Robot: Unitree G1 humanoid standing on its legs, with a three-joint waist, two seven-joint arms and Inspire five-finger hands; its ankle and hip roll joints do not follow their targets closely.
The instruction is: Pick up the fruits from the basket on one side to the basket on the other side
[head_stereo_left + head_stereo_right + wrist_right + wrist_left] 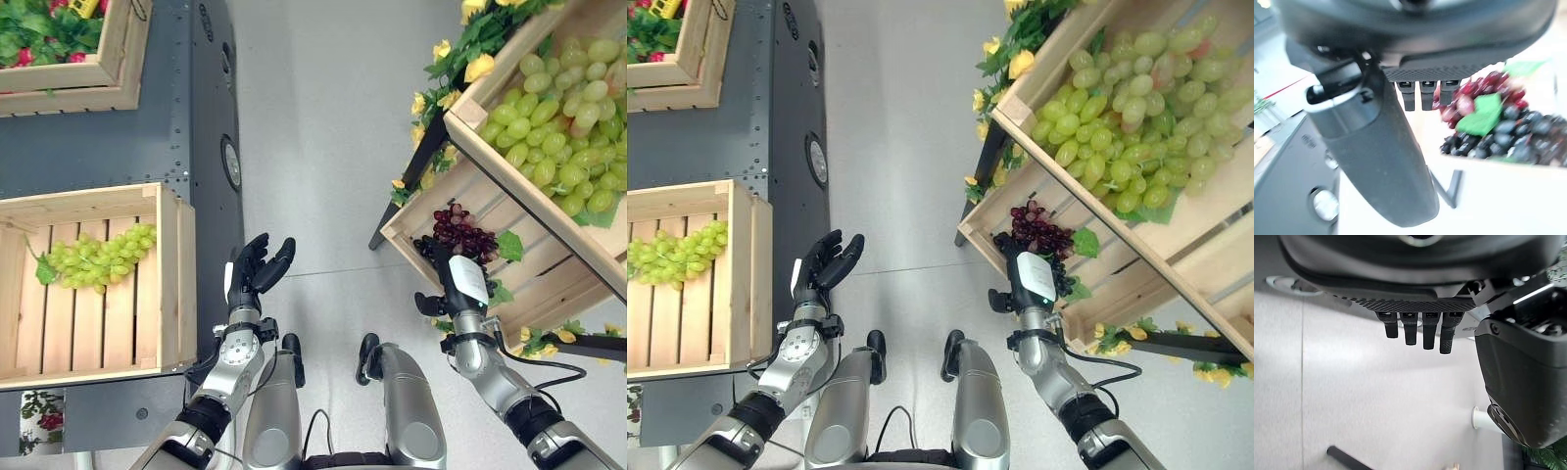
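Dark grapes point(460, 233) sit at the lower crate's point(416, 217) front edge, right hand point(458, 274) just short of them, fingers straight. Left hand point(257, 269) hangs open, well away over the floor.

A mock greengrocer's display: slatted wooden crates point(167, 284) of green grapes point(563, 127) on a tilted stand trimmed with yellow artificial flowers point(477, 67), grey floor point(313, 117).

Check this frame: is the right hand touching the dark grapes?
Cannot tell. In the left eye view the right hand overlaps the dark grapes in the lower crate; the right wrist view shows its fingers straight but no plain contact or gap.
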